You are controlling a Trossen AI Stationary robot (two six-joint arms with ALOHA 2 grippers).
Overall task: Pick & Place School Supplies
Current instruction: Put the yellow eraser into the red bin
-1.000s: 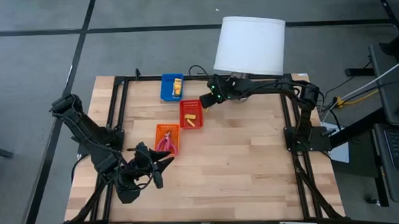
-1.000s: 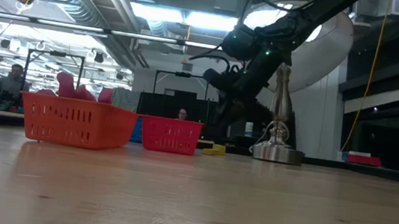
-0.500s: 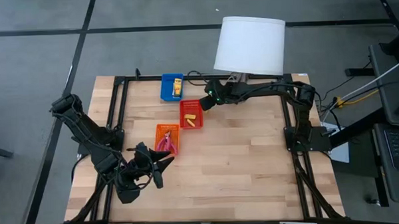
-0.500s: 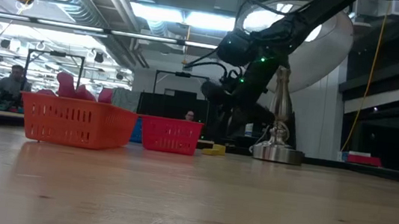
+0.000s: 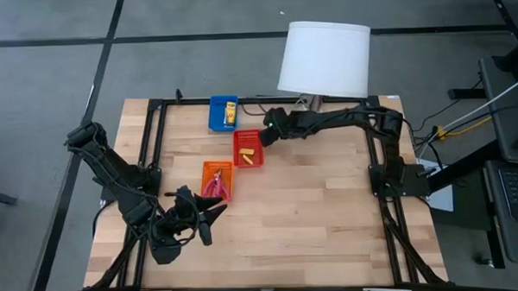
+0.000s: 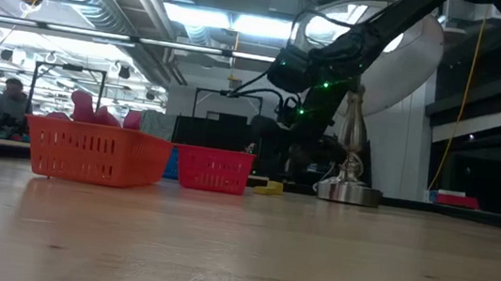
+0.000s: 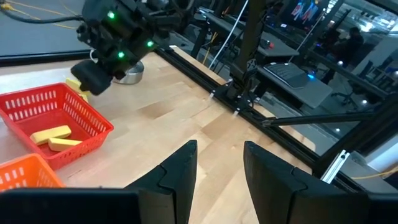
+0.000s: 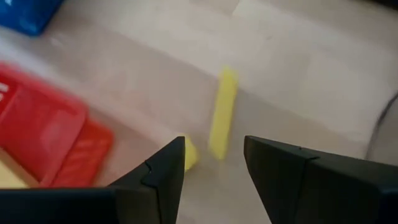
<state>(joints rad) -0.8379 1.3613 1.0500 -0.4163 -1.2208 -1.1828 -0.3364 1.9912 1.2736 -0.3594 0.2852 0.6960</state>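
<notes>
A yellow stick (image 8: 224, 106) lies flat on the wood just past the red tray's far right corner, with a small yellow stub (image 8: 190, 155) beside it. My right gripper (image 8: 214, 149) hangs open over them, slanting down, one finger on each side of the stick's near end. The stub lies right by one finger; whether they touch I cannot tell. In the low view the yellow piece (image 6: 269, 188) rests on the table. My left gripper (image 7: 219, 152) waits open and empty near the table's front left (image 5: 211, 214).
A red tray (image 5: 249, 148) holds two yellow pieces. An orange tray (image 5: 216, 180) holds pink-handled tools, and a blue tray (image 5: 223, 112) holds a yellow packet. A white-shaded lamp (image 5: 323, 58) stands at the far edge, its base (image 6: 347, 191) close behind my right gripper.
My right gripper has sunk toward the table and drifted a little toward the red tray's far right corner, its wrist tipping further down. The left arm has kept still.
</notes>
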